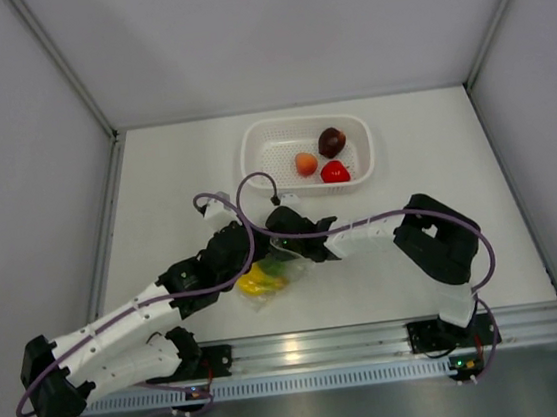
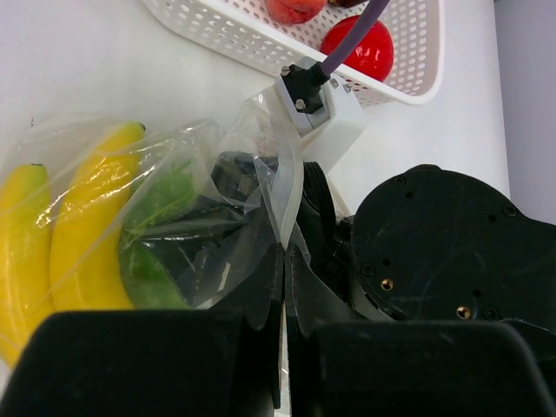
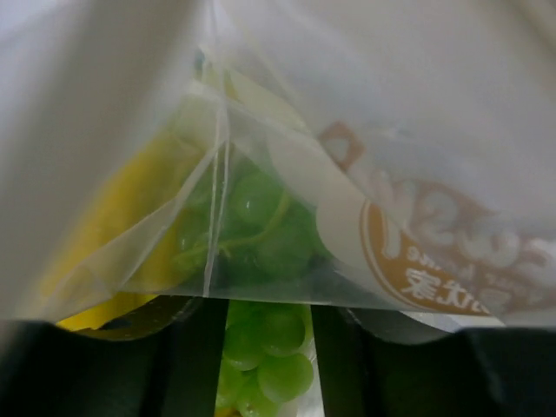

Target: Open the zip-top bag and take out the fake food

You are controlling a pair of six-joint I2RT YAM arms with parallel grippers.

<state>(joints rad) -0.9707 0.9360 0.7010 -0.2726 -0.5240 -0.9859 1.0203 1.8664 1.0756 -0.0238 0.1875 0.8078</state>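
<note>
The zip-top bag (image 1: 270, 288) lies at the table's middle, between both arms. It holds the yellow banana bunch (image 1: 257, 283) and the green grape-like piece (image 1: 277, 266). My left gripper (image 2: 285, 252) is shut on a fold of the bag's film (image 2: 269, 182); the bananas (image 2: 87, 217) and the green piece (image 2: 152, 208) lie to its left. My right gripper (image 3: 268, 347) reaches inside the bag (image 3: 391, 130). Its fingers are closed on the green piece (image 3: 269, 365), with bananas (image 3: 113, 226) to the left. The red tomato (image 1: 334, 172), the orange-peach fruit (image 1: 306, 163) and the dark maroon fruit (image 1: 331, 141) lie in the basket.
The white perforated basket (image 1: 258, 160) stands behind the bag at the table's back middle and shows at the top of the left wrist view (image 2: 408, 78). The right arm's black wrist (image 2: 434, 252) is close beside my left gripper. Grey walls enclose the table.
</note>
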